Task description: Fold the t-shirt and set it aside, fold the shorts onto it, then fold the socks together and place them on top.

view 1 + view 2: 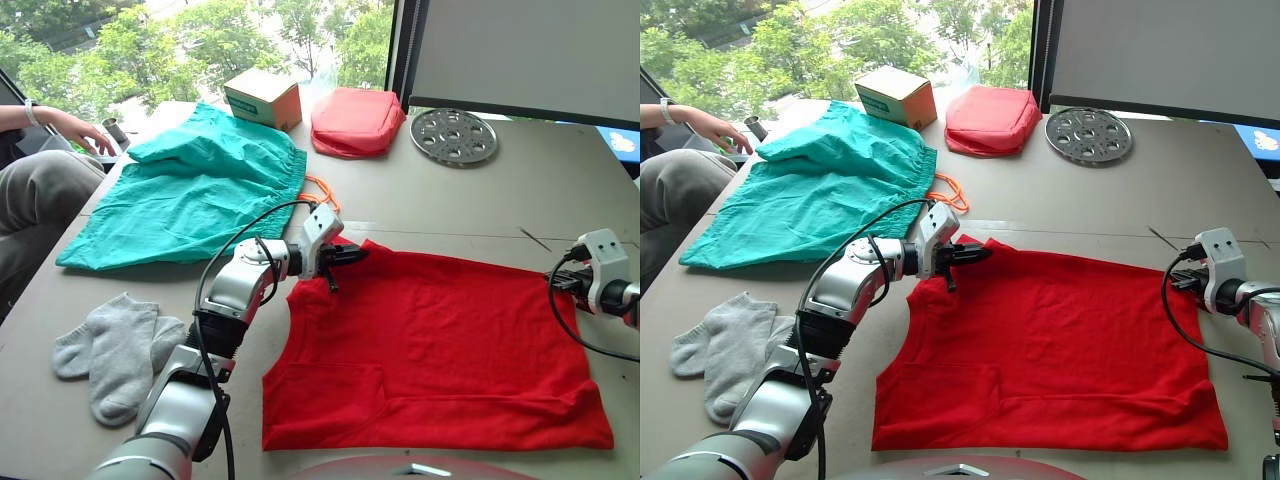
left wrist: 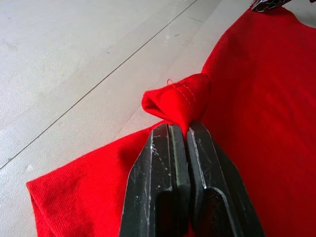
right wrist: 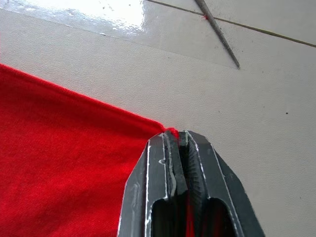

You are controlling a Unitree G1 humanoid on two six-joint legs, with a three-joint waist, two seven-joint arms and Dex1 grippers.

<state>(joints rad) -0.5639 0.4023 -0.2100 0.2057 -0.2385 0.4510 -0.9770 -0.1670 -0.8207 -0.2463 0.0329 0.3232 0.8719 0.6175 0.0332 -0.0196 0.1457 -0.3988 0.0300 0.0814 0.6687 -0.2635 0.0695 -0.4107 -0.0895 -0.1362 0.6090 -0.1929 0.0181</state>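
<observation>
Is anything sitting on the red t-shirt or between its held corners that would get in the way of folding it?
Nothing visible does. The t-shirt lies flat on the table with nothing on it. The left gripper and the right gripper are each shut on a corner. The shorts and socks lie apart, to its left.

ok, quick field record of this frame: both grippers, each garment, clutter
left gripper: shut on a bunched bit of the t-shirt hem
right gripper: shut on a t-shirt corner
t-shirt: flat on the table, partly folded
shorts: far left, loosely spread, orange drawstring showing
socks: near left, lying together, untouched
clutter: cardboard box, salmon-red pouch, perforated metal disc along the far edge
person: hand at the far left
</observation>
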